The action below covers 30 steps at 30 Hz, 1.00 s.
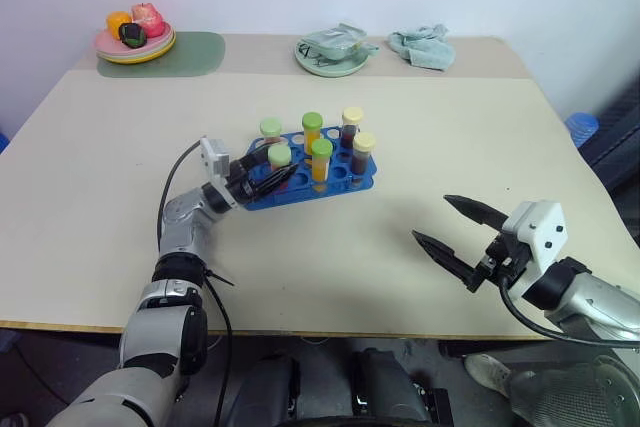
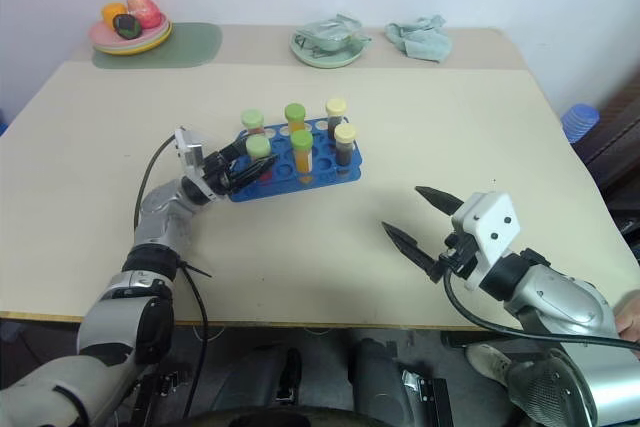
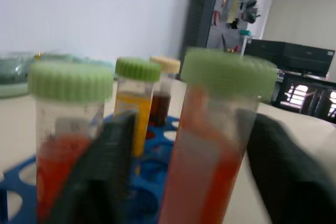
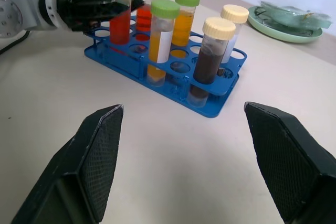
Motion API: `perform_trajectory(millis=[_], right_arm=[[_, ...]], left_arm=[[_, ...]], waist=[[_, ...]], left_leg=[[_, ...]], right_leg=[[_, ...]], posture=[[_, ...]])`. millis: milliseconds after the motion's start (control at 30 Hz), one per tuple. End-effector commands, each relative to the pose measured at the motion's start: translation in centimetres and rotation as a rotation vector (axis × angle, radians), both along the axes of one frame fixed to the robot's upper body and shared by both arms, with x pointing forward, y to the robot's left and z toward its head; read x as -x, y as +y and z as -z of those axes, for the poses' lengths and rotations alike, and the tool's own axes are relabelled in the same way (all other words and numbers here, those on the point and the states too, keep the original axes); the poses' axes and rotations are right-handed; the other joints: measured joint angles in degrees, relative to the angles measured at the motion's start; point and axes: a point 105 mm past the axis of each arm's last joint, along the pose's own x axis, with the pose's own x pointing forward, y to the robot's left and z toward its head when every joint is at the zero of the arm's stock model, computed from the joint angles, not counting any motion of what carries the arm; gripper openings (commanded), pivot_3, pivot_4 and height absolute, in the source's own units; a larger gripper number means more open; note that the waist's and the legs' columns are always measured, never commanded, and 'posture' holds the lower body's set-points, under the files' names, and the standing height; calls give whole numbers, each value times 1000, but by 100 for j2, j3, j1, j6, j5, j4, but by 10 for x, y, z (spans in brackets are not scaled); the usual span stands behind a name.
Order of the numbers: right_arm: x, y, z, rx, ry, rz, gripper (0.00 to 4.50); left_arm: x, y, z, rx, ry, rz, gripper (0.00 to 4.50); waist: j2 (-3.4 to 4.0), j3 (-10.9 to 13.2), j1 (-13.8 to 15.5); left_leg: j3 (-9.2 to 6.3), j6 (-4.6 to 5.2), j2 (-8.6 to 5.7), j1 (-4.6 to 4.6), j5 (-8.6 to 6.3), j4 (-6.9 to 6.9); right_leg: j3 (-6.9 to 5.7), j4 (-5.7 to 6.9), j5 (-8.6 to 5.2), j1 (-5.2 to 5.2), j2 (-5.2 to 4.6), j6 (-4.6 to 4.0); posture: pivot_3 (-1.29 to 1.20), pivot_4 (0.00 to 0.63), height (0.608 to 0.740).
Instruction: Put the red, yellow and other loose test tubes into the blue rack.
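The blue rack [image 1: 312, 173] stood near the middle of the table [image 1: 480, 127], holding six capped test tubes upright in its holes: two red ones and two yellow-orange ones with green caps, and two dark maroon ones with yellow caps. No tube lay loose on the tabletop.

The left gripper [image 1: 268, 179] sat at the rack's 8 o'clock corner, its black fingers standing apart on either side of the near red tube [image 4: 120, 10], which was already seated in a hole. Whether the pads touched the tube could not be told; in the left wrist view there was space between tube and fingers, so the hold looked released.

The right gripper [image 1: 452, 226] hovered at about 4 o'clock from the rack, well apart from it, jaws spread wide and empty.

The tubes were likely light, stiff and smooth-walled, so apt to slip under a loose pinch. The best hold seemed to be on the clear barrel just below the ribbed cap. The rack, light plastic, could slide if nudged sideways.

At 11 o'clock stood a plate of fruit [image 1: 135, 32]; at 12 o'clock, a green dish [image 1: 330, 53] and a cloth [image 1: 422, 45].
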Motion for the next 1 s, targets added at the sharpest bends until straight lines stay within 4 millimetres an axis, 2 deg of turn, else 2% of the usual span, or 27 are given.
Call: perform_trajectory(millis=[33,200,300,433,533,633,833,1000], right_arm=[[-1,-2,-7,8,-45,-4,3777],[-3,0,-7,5,-41,-26,3777],[-4,-3,-6,2,-33,-31,3777],[-2,-8,2,1,-5,-32,3777],[1,-15,7,9,17,-17,3777],[7,-26,12,22,43,7,3777],[23,-55,17,50,100,87,3777],[29,-63,16,68,127,119,3777]], left_arm=[[0,4,-9,-27,-46,-62,3709],[9,16,-8,-117,-74,-130,3709],[7,36,-6,-222,-107,-334,3709],[34,56,-2,-281,-60,-265,3709],[46,75,3,-378,-19,-327,3709],[56,86,1,-438,8,-332,3709],[77,97,-9,-499,24,-304,3709],[87,100,-12,-525,33,-235,3709]], waist=[[0,0,-4],[0,0,-10],[0,0,0],[3,-2,-53],[5,-2,-77],[5,-2,-40],[8,-1,14],[14,-1,-4]], left_leg=[[0,0,0,0,0,0],[0,-1,2,0,0,-1],[-1,-1,4,0,0,-2],[0,-2,7,1,0,-6],[-1,-3,9,1,0,-10],[-1,-2,8,1,-1,-9],[0,4,8,1,-6,-12],[0,3,10,2,-6,-15]], right_leg=[[0,1,0,0,0,0],[2,0,0,-1,0,0],[2,-1,0,-3,-1,0],[4,0,0,-5,-2,-1],[3,-1,-1,-4,-5,-2],[2,-2,0,-2,-9,-2],[2,-11,-1,0,-13,-3],[3,-10,-2,0,-14,-5]], posture=[[0,150,740],[0,150,740],[0,150,740],[0,150,740],[0,150,740],[0,150,740],[0,150,740],[0,150,740]])
